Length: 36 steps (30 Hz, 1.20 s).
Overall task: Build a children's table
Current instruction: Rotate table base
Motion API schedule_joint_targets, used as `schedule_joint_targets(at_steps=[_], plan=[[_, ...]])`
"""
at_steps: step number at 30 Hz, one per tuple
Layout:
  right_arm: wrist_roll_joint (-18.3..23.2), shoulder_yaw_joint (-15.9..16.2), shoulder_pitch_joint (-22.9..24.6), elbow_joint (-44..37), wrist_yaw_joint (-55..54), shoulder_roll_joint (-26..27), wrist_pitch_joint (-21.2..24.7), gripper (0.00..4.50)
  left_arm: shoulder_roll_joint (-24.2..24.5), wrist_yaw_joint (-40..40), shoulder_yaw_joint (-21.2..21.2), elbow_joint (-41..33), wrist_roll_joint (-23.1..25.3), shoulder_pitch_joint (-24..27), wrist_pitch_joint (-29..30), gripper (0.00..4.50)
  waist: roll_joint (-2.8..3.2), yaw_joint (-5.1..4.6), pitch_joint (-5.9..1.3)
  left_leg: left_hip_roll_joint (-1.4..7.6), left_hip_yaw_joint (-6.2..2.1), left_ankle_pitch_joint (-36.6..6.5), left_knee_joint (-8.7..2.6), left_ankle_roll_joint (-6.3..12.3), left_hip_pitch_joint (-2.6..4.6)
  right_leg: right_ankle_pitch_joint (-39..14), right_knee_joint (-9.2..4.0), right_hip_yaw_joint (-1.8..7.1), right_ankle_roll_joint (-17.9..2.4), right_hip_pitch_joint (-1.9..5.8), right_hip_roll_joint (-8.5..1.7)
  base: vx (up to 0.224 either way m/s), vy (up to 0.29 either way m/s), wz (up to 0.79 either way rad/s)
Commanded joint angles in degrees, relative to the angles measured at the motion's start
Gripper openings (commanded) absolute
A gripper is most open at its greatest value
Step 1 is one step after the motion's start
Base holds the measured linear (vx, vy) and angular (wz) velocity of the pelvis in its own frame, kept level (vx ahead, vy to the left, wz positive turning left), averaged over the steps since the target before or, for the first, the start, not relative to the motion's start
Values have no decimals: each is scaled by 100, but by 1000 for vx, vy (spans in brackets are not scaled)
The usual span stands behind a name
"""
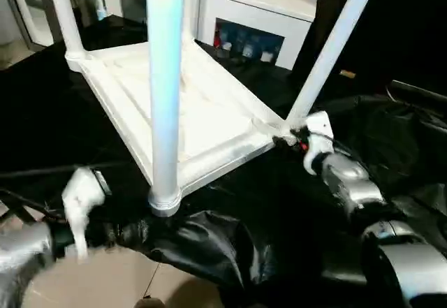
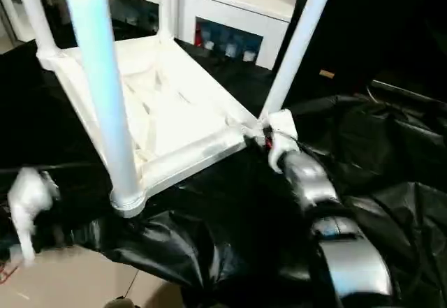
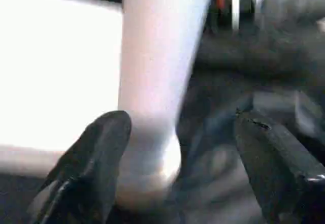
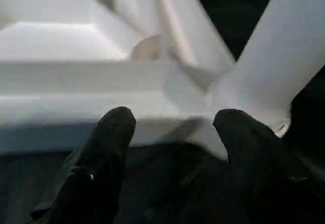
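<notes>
While jaws gape: left gripper (image 3: 177,158) wide, empty, near leg (image 1: 165,91) beside it.
Right gripper (image 4: 172,127): fingers spread at the corner socket (image 4: 213,94), clamping nothing.
Tabletop (image 1: 202,112): upside down on black sheet (image 1: 230,245), legs standing up.
Tip: likely checking seating; press straight down the socket.
Wrist extra: leg's foot collar close up; head view adds cabinet (image 1: 258,8).
</notes>
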Motion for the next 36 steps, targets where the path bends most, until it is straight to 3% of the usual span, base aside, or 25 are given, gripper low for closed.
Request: schedule_joint_targets(at_steps=[1,4,5,6,10,11,15,17,20,21,22,24,26,29,33,34,35,36], plan=[[81,-19,106,-216,265,-130,-36,300,-67,38,-93,101,-110,-97,-146,396,155,-23,-294,4,72,-1391,-387,-82,30,-623,-383,232,-960,245,-203,0,0,0],[31,57,306,-437,424,-168,10,300,-164,37,-330,408,21,-428,-324,421,144,-45,-320,-6,65,-1227,-371,-48,5,-595,-364,235,-984,281,-219,0,0,0],[31,57,306,-437,424,-168,10,300,-164,37,-330,408,21,-428,-324,433,143,-30,-313,-8,72,-1209,-370,-37,26,-612,-389,236,-956,268,-211,0,0,0],[-33,128,409,-543,394,-150,61,300,-284,111,-504,678,164,-763,-428,447,150,-41,-323,-4,73,-1139,-366,-40,32,-508,-370,235,-1004,268,-211,0,0,0],[-209,224,510,-639,191,-7,126,300,-443,271,-789,1203,441,-1341,-607,447,178,-25,-346,1,63,-1067,-355,-81,45,-372,-339,237,-1055,281,-234,0,0,0],[-224,225,513,-648,165,19,137,300,-447,279,-816,1259,457,-1392,-645,447,154,-33,-341,-7,67,-1030,-354,-72,38,-360,-354,237,-1041,280,-226,0,0,0],[-302,237,385,-513,-67,245,168,300,-684,241,-1011,1298,209,-1710,-528,447,162,-50,-363,-7,72,-857,-339,-102,48,-4,-299,233,-1170,294,-229,0,0,0],[-346,286,361,-476,-84,299,161,300,-760,205,-1112,1271,166,-1773,-498,447,169,-45,-355,-6,72,-926,-344,-90,46,-40,-304,232,-1194,294,-233,0,0,0],[-497,434,246,-322,-272,500,137,300,-1088,29,-1614,1296,118,-1997,-445,447,182,-43,-343,5,75,-1104,-356,-146,65,-262,-326,231,-1208,272,-242,0,0,0],[-528,454,151,-236,-391,617,150,300,-1314,-42,-1980,1470,247,-2168,-567,447,209,-24,-333,11,76,-1243,-364,-177,84,-426,-349,233,-1176,250,-245,0,0,0],[-540,439,118,-212,-431,658,158,300,-1392,-54,-2083,1548,287,-2229,-599,447,250,-8,-333,15,70,-1271,-362,-215,96,-445,-341,237,-1166,249,-254,0,0,0],[-569,420,62,-159,-506,723,158,300,-1573,-72,-2277,1726,371,-2365,-644,447,248,-10,-353,11,51,-1246,-362,-252,62,-407,-330,239,-1079,297,-266,0,0,0],[-576,410,40,-151,-531,763,155,300,-1741,-46,-2440,1920,500,-2494,-740,447,211,-33,-358,-3,55,-1116,-348,-224,39,-220,-317,239,-1085,315,-251,0,0,0],[-582,398,41,-165,-575,807,147,300,-2114,103,-2775,2421,865,-2783,-1099,447,216,-52,-360,-10,58,-984,-338,-151,20,-43,-317,245,-1111,330,-253,0,0,0],[-642,376,50,-61,-790,766,69,300,-2600,524,-3156,3122,1365,-3216,-1631,447,209,-65,-360,-7,60,-975,-322,-84,30,-39,-333,245,-1132,335,-260,0,0,0],[-647,337,62,-37,-866,728,61,300,-2749,645,-3196,3296,1434,-3307,-1782,447,248,-60,-365,-4,49,-985,-321,-87,32,-35,-327,245,-1139,341,-270,0,0,0],[-647,305,71,-19,-917,691,51,300,-2866,719,-3224,3427,1462,-3378,-1846,447,222,-78,-368,-12,59,-982,-310,-78,22,8,-336,247,-1158,350,-264,0,0,0],[-630,276,82,-19,-928,671,49,300,-2929,783,-3246,3499,1500,-3413,-1906,447,252,-69,-381,-10,52,-940,-303,-55,19,93,-316,247,-1198,366,-274,0,0,0]])
